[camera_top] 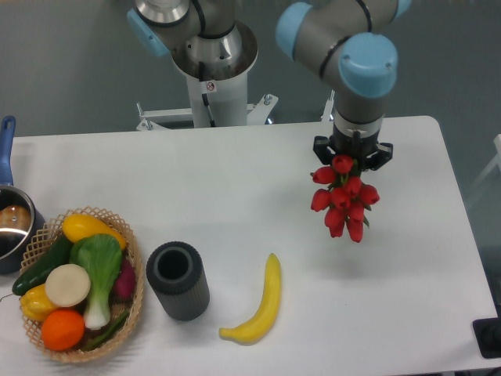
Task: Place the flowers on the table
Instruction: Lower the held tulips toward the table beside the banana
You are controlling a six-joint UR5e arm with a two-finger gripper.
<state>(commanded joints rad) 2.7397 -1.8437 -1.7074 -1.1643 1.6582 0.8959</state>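
Observation:
The flowers [343, 198] are a bunch of red tulip buds hanging bud-end toward the camera over the right part of the white table [235, 204]. My gripper [352, 151] is shut on the bunch from above, its dark fingers [321, 146] showing on either side of the top buds. The stems are hidden behind the buds and the gripper. Whether the bunch touches the tabletop cannot be told from this view.
A yellow banana [261, 304] lies at the front centre. A dark grey cylindrical cup [178, 280] stands left of it. A wicker basket of vegetables and fruit [77, 280] sits at the front left, a blue-handled pot [9, 219] at the left edge.

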